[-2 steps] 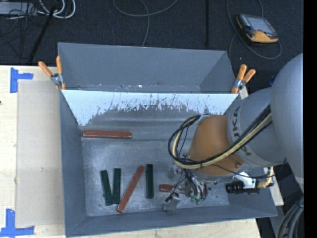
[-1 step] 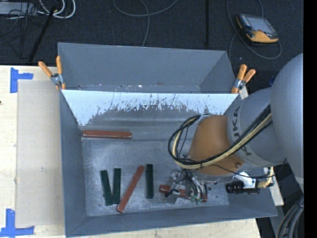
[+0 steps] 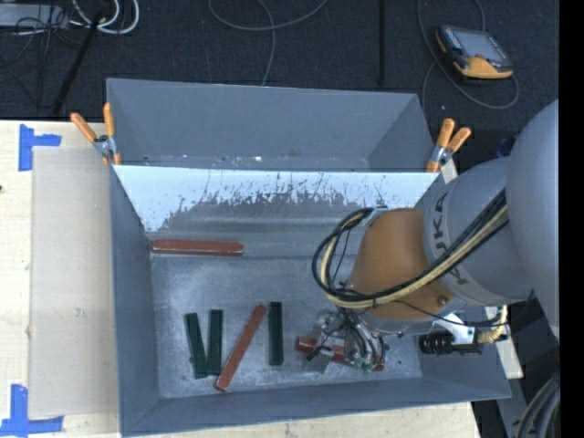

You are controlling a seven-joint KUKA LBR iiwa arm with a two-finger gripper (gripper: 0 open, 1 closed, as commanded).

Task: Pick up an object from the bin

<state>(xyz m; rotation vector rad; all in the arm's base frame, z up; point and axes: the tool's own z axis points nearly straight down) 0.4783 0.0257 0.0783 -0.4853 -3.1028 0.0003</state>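
Note:
My gripper [image 3: 339, 347] is low over the bin's floor at the front right, under the arm's orange cover. A long reddish-brown bar [image 3: 306, 343] lies beneath it, showing on both sides; whether it is gripped is hidden. Just to the left an upright dark green bar [image 3: 275, 333] rests on the floor. Beside that bar a long reddish-brown bar [image 3: 241, 346] lies slanted.
Two more dark green bars [image 3: 194, 345] [image 3: 215, 340] lie side by side at the front left. Another reddish-brown bar [image 3: 197, 246] lies flat along the back left of the floor. The arm fills the bin's right side.

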